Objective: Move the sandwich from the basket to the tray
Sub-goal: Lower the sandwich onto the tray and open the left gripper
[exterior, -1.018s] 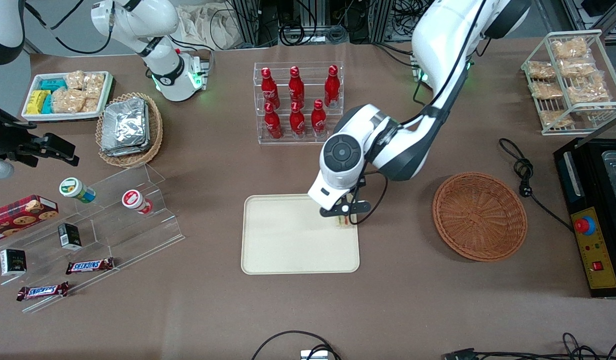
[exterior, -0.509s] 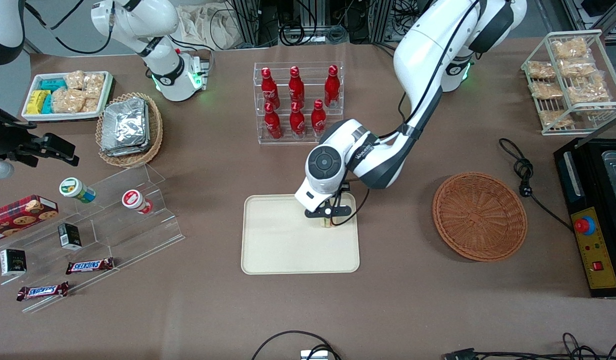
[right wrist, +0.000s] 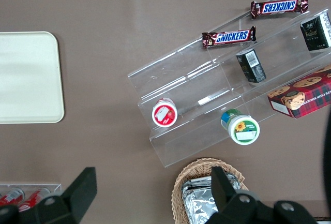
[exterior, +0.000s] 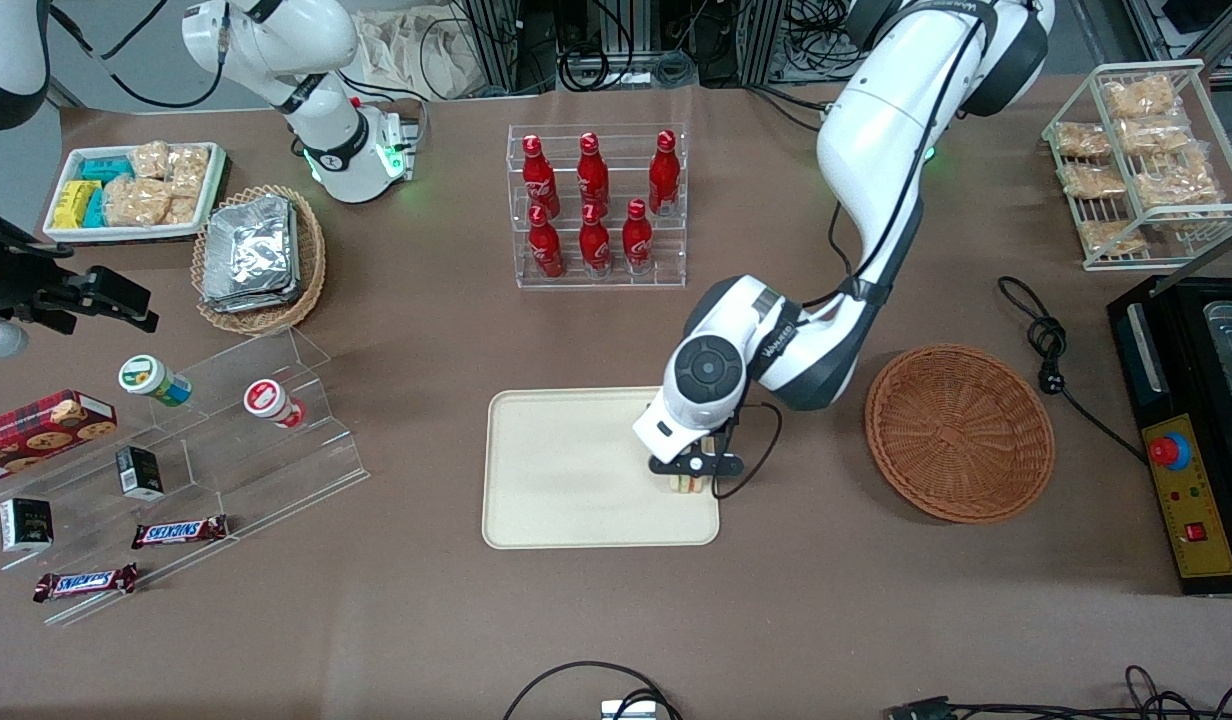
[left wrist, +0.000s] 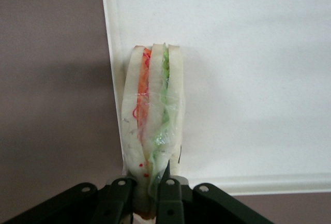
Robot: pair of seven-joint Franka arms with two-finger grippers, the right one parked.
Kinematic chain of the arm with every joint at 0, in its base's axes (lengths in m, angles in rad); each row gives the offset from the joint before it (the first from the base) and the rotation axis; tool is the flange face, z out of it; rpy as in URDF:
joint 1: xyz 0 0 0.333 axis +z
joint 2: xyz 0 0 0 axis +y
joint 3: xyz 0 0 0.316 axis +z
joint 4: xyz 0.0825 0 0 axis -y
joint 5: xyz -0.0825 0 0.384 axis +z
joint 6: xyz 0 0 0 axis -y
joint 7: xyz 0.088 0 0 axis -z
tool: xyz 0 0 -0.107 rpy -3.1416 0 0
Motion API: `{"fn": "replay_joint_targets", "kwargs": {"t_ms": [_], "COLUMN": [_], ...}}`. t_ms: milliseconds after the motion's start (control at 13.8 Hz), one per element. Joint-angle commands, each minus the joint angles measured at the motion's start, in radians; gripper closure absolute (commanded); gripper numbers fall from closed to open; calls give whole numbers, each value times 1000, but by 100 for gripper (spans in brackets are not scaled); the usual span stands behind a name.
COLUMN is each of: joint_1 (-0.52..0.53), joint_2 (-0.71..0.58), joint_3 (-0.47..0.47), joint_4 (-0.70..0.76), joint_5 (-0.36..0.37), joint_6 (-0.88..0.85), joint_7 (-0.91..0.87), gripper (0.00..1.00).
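The sandwich (left wrist: pixel 152 115), pale bread with orange-red and green filling in clear film, stands on edge between the fingers of my left gripper (left wrist: pixel 147 188), which is shut on its lower end. In the front view the gripper (exterior: pixel 688 478) holds the sandwich (exterior: pixel 688 485) low over the cream tray (exterior: pixel 566 470), at the tray's edge nearest the basket. From the wrist, the sandwich lies right along the tray's rim (left wrist: pixel 109 53). Whether it touches the tray I cannot tell. The reddish-brown wicker basket (exterior: pixel 959 432) sits empty toward the working arm's end.
A clear rack of red bottles (exterior: pixel 596 205) stands farther from the camera than the tray. An acrylic stepped shelf (exterior: pixel 206 440) with snacks and a tan basket of foil packets (exterior: pixel 259 258) lie toward the parked arm's end. A black machine (exterior: pixel 1191 430) and cable (exterior: pixel 1046 340) flank the basket.
My gripper, still holding the sandwich, swung over the tray toward the parked arm's end, then back toward the basket and nearer the front camera, ending at the tray's edge.
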Motion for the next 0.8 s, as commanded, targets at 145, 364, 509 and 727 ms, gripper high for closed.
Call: {"fn": "replay_joint_targets", "kwargs": {"t_ms": [145,364,509,727], "joint_1": [-13,-16,-14,-8], "joint_2": [10,-42,-99,-282], "joint_3": [-9,-12,-12,-14], "joint_4": [26,15,-5,-147], "joint_5": [-5,-5,-5,-8], "joint_6": [3,-22,-119,-209], "joint_7": [-31,-34,-25,-20], "gripper": [0,0,0,0]}}
